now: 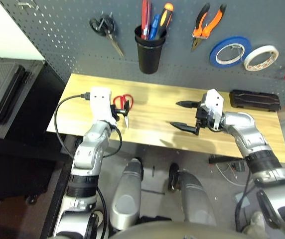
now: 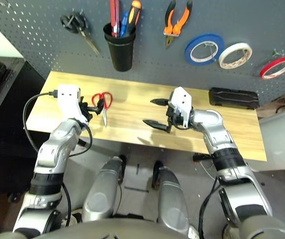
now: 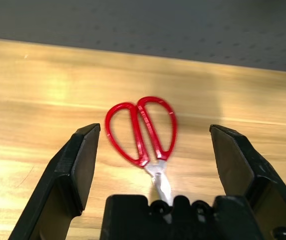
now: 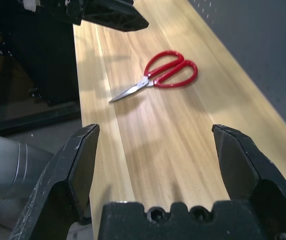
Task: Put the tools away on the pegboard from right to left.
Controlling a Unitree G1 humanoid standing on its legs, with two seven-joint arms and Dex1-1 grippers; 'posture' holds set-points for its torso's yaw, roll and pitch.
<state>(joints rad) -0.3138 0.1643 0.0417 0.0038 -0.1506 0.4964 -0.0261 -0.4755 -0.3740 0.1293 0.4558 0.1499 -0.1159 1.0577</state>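
Note:
The red-handled scissors (image 1: 124, 105) lie flat on the wooden table (image 1: 157, 94), towards its left side, handles facing the pegboard (image 1: 58, 35). My left gripper (image 3: 154, 131) is open well above the scissors, touching nothing that I can see. My right gripper (image 1: 184, 116) is open and empty over the middle of the table, pointing left at the scissors (image 4: 165, 75). On the pegboard hang the orange-and-black pliers (image 1: 207, 25) and, at the far right, the red tape ring (image 2: 277, 67). A red-handled screwdriver (image 1: 145, 17) stands in the black cup (image 1: 149, 52).
Black-handled scissors (image 1: 105, 29) hang at the pegboard's upper left. Blue (image 1: 229, 51) and white (image 1: 260, 57) tape rolls hang right of the pliers. A flat black box (image 1: 254, 99) lies at the table's back right. A dark cabinet (image 1: 8, 89) stands left of the table.

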